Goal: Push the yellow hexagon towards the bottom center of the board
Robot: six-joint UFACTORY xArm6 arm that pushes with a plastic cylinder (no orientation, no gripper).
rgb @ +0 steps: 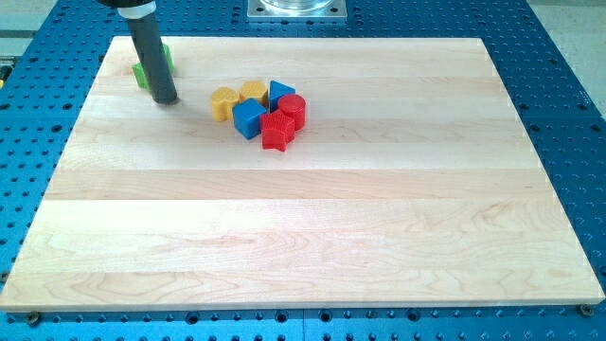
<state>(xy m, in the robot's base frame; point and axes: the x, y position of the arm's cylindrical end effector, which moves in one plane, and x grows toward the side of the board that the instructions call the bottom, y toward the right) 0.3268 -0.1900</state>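
Note:
The yellow hexagon [253, 92] sits at the top of a tight cluster of blocks in the upper left-middle of the wooden board [312, 237]. A second yellow block [224, 100], with a lobed heart-like shape, lies just to its left. A blue triangular block [280, 93] touches the hexagon's right side and a blue cube [249, 118] sits just below it. My tip [166, 98] rests on the board to the left of the cluster, about a block's width from the lobed yellow block and touching nothing.
A red cylinder [293, 110] and a red star [277, 131] form the cluster's right and lower side. Green blocks [151, 66] lie near the board's top-left corner, partly hidden behind the rod. A blue perforated table [568, 114] surrounds the board.

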